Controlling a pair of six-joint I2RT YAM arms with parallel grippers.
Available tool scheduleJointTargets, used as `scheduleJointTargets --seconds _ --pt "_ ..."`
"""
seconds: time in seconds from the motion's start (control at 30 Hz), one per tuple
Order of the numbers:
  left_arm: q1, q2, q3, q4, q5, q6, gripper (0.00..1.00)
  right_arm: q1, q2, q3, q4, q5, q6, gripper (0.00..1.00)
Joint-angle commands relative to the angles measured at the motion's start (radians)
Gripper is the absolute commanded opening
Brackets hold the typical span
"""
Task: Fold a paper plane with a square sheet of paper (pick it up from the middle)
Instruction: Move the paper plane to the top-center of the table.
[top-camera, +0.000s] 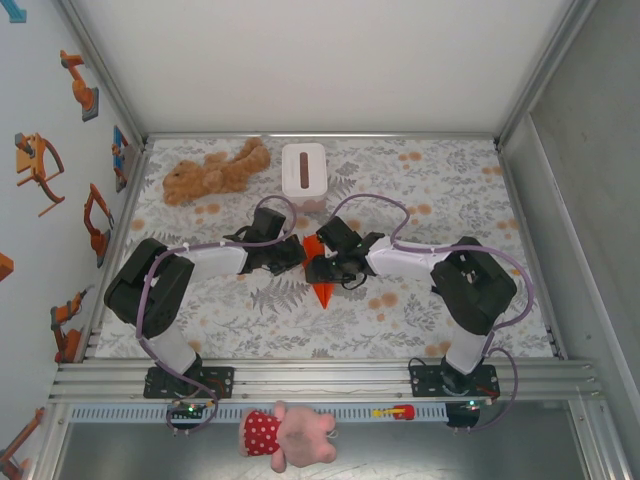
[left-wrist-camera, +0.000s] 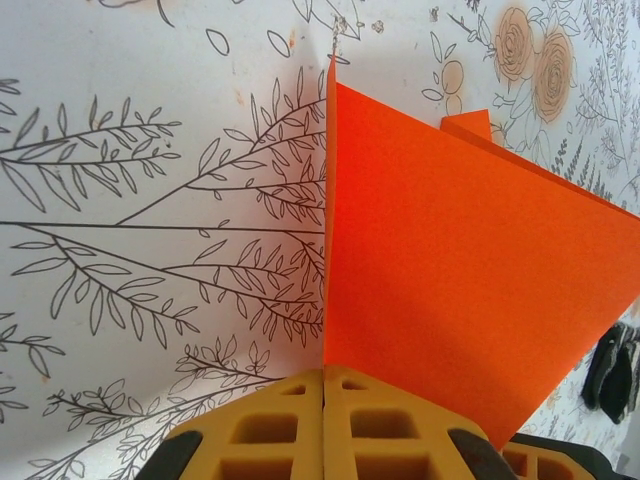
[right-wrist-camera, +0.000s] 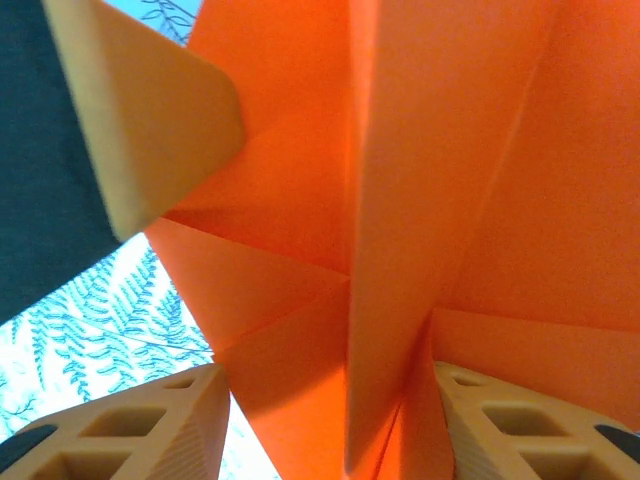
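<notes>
The square sheet of paper, bright orange, is folded into a pointed paper plane (top-camera: 322, 291) and is held above the middle of the patterned table. Its nose points toward the near edge. My left gripper (top-camera: 297, 253) comes in from the left. In the left wrist view that gripper (left-wrist-camera: 324, 385) is shut on the plane's (left-wrist-camera: 470, 280) lower edge, and a flat wing spreads to the right. My right gripper (top-camera: 320, 264) is at the plane from the right. Its fingers (right-wrist-camera: 330, 420) stand apart around the folded centre ridge (right-wrist-camera: 395, 250), with a gap on the left side.
A white tissue box (top-camera: 303, 170) and a brown teddy bear (top-camera: 215, 170) lie at the back of the table. A pink plush toy (top-camera: 290, 435) and a small red-yellow tool (top-camera: 393, 412) rest on the near rail. White walls close in the sides.
</notes>
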Motion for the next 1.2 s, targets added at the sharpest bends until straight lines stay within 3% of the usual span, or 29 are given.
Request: scheduleJointTargets --seconds 0.0,0.23,0.63,0.93,1.1,1.17 --pt "-0.003 0.003 0.024 -0.022 0.002 0.022 0.06 0.014 -0.036 -0.012 0.024 -0.011 -0.028 0.53" --pt "-0.002 0.006 0.028 -0.026 0.003 0.025 0.06 0.016 -0.025 -0.013 0.005 0.022 -0.022 0.54" --pt "-0.002 -0.017 0.027 -0.047 -0.006 0.030 0.11 0.015 -0.002 0.015 -0.092 0.133 -0.001 0.31" --pt "0.029 -0.113 0.006 -0.113 -0.075 0.039 0.42 0.016 0.015 0.035 -0.118 0.141 0.006 0.25" --pt "0.078 -0.190 -0.018 -0.210 -0.154 0.058 0.59 0.014 -0.014 0.050 -0.175 0.233 -0.007 0.10" --pt "0.097 -0.226 -0.026 -0.262 -0.199 0.074 0.64 0.012 -0.038 0.051 -0.200 0.284 -0.021 0.10"
